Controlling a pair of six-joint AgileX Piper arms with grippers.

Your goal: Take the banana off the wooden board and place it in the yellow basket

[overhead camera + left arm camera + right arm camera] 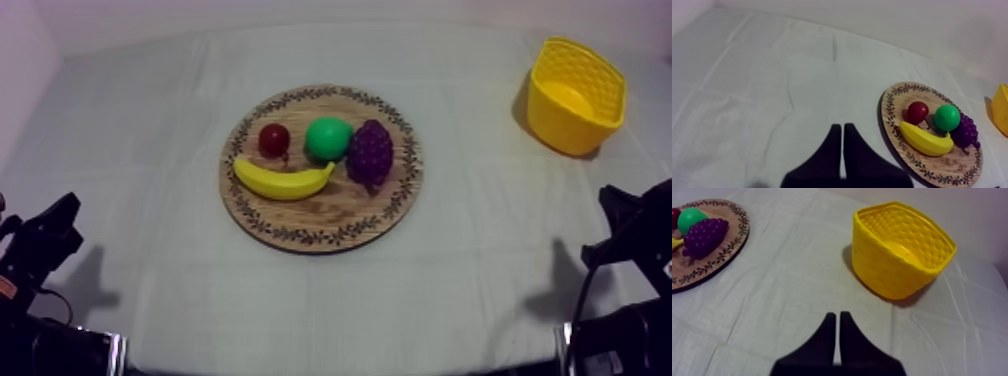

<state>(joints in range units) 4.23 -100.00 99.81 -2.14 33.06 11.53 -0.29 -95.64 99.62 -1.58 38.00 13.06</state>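
Top view, banana (284, 181) near board (322, 216) edge, left pincer (842, 128), right pincer (837, 316) closed, empty

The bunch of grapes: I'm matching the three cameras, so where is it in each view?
Top view: the bunch of grapes on the wooden board, right of the pear.
Left wrist view: grapes beside the pear, on the board's side toward the yellow basket.
Right wrist view: grapes by the pear, on the board's side nearest the basket.
Shared landmark: the board's patterned rim.
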